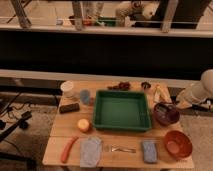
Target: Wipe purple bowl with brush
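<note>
cut off by the right edge: pale arm (201, 90), reaching in over the table's (100, 131) right end. gripper (178, 104) at the purple bowl's (166, 114) right rim, touching or apart not to be told. brush too small to pick out there. small dark bits (123, 86) at the table's back edge, too blurred to name. dark stand (11, 126) cropped at left. shapes beyond the top rail (100, 30) smeared, unreadable.
</note>
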`<state>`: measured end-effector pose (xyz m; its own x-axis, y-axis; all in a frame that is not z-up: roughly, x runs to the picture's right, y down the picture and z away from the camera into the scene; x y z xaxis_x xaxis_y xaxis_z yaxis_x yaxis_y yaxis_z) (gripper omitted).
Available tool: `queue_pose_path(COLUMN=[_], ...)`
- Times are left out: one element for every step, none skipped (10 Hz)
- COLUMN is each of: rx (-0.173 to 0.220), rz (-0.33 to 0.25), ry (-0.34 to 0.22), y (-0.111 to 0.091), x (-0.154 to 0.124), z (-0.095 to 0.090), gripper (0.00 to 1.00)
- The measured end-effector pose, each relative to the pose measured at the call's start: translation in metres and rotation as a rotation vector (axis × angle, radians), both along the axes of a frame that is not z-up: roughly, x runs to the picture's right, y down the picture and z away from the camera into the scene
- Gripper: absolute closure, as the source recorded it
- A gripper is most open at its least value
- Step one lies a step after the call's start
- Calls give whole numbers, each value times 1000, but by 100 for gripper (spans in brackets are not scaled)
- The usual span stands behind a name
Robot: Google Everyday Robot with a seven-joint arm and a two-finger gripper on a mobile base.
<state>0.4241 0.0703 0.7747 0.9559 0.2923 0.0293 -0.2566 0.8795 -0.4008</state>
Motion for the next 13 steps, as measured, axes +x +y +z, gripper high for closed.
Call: queue_pose_path(rx=[-1, -3, -5, -11, -16, -18, -19, -20, -19, -23, -23, -26, -28], rz=[-3, 0, 3, 6, 8, 15, 21, 28, 33, 41, 46, 52, 59], ry=[-10, -26, -34, -43, -48, -45, -41, -33, -24, -11, 3, 16, 31], y=[2, 14, 20, 28, 35, 39, 41, 40, 38, 39, 37, 34, 27], x=[-3, -3, -3, -3, -1, 3, 9, 16, 22, 31, 38, 43, 49], z=[-2, -15, -22, -28, -34, -37, -39, -38, -37, -35, -33, -27, -18], gripper=[100, 100, 100, 100, 100, 100, 100, 100, 100, 100, 100, 100, 100])
